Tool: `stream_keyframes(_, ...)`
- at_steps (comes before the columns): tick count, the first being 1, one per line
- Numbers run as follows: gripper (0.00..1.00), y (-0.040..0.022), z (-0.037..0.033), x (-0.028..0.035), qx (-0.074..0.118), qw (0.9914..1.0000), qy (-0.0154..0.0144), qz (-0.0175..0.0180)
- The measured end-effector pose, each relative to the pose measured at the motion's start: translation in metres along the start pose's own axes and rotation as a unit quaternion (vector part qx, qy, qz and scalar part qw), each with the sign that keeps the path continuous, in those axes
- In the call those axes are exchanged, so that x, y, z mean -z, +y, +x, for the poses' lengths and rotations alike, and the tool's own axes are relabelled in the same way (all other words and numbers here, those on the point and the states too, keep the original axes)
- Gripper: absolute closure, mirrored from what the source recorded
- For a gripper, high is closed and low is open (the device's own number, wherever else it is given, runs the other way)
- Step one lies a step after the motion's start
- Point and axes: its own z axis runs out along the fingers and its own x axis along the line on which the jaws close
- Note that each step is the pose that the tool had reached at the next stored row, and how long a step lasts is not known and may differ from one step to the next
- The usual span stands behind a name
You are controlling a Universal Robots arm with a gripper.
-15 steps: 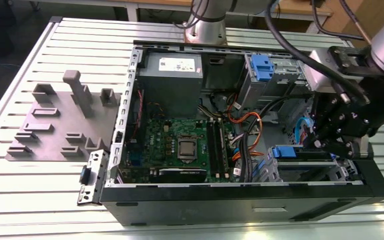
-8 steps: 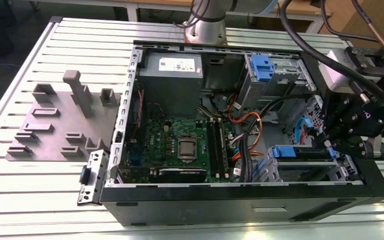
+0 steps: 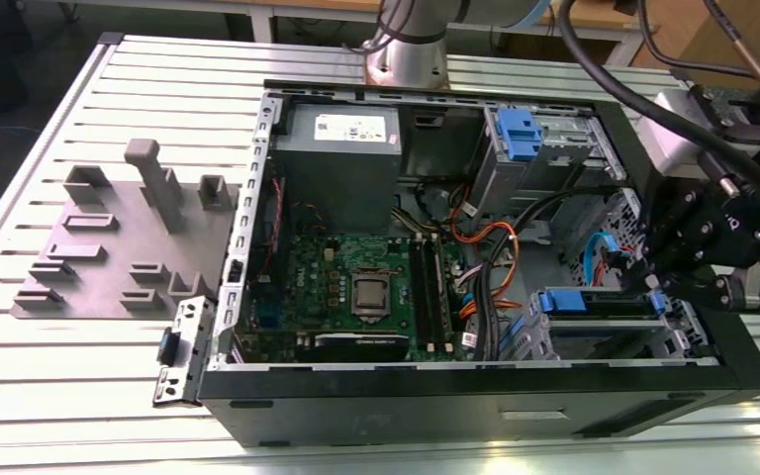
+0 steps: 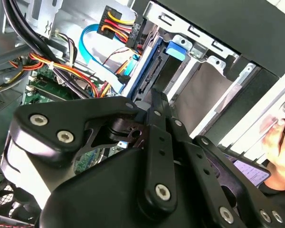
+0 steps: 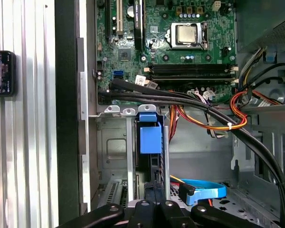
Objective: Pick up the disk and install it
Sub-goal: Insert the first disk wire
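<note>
While the pincer (image 3: 697, 259), seemingly closed on nothing, hovers at the case (image 3: 486, 396), disk (image 5: 150, 137) seated in bay, cables (image 5: 213, 111) alongside.

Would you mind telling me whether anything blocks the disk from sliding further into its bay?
Nothing visible does. The disk sits edge-on in its bay, in line with the gripper; the cables pass beside it.

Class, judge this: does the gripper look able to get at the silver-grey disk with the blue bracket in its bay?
Probably yes: the gripper sits right at the disk, with nothing between them.
</note>
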Motion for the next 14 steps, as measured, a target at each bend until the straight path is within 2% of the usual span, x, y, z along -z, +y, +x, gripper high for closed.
stream_keyframes(2, 0.89, 0.0001, -0.0001, 0.0024, 0.000, 1.00000, 0.0000, 0.0000)
stream_keyframes(6, 0.89, -0.0014, -0.0003, 0.0027, 0.000, 1.00000, 0.0001, -0.0001)
stream_keyframes(14, 0.89, -0.0148, -0.0032, 0.0027, 0.000, 1.00000, 0.0000, -0.0009)
